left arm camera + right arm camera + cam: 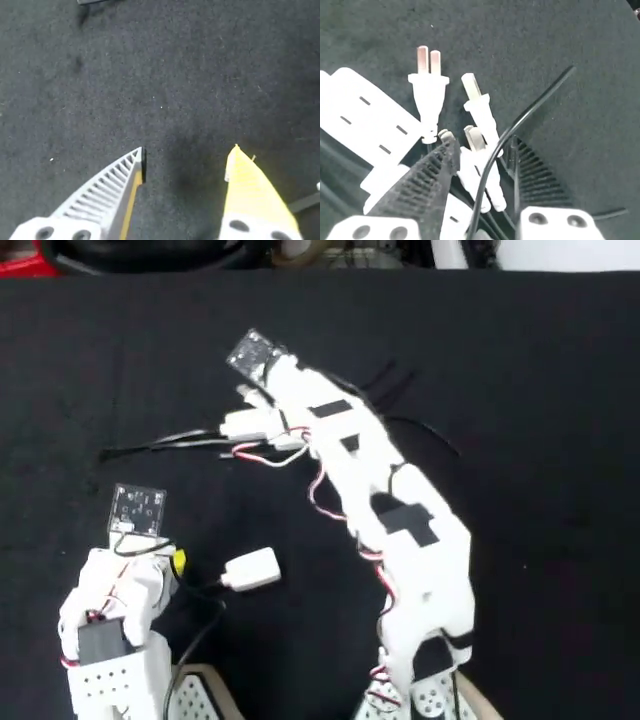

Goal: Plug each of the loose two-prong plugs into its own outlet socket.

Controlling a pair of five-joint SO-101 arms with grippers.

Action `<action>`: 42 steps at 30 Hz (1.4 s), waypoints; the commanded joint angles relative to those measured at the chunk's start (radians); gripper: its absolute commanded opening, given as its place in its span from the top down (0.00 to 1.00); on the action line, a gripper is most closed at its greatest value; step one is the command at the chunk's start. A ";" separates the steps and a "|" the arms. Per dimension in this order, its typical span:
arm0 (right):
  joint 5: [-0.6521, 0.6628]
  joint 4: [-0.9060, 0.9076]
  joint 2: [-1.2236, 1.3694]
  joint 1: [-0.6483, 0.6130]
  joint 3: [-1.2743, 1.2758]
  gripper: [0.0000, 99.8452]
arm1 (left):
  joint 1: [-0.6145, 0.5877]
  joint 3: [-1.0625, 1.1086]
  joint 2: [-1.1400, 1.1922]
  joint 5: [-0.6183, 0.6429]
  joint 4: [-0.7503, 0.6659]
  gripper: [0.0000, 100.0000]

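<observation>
In the right wrist view a white outlet strip lies on the black cloth with slotted sockets facing up. Beside it lie four white two-prong plugs: one next to the strip, a second further out, and two between my right gripper's black fingers. My right gripper is open around those two plugs, low over the cloth. A black cord crosses over the plugs. My left gripper is open over bare cloth with nothing between its fingers.
In the high view the right arm stretches to the table's middle, over the strip and black cords. The left arm sits at the near left. A white block on a black cord lies beside it.
</observation>
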 commanded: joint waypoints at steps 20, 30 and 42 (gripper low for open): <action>0.279 0.809 0.466 0.015 -0.789 0.79 | -0.001 0.012 -0.006 -0.011 -0.038 0.73; 0.419 0.927 0.593 0.023 -0.954 0.79 | -0.001 0.012 -0.006 -0.011 -0.038 0.73; 0.367 1.066 0.615 0.020 -1.121 0.99 | -0.001 0.012 -0.006 -0.011 -0.038 0.73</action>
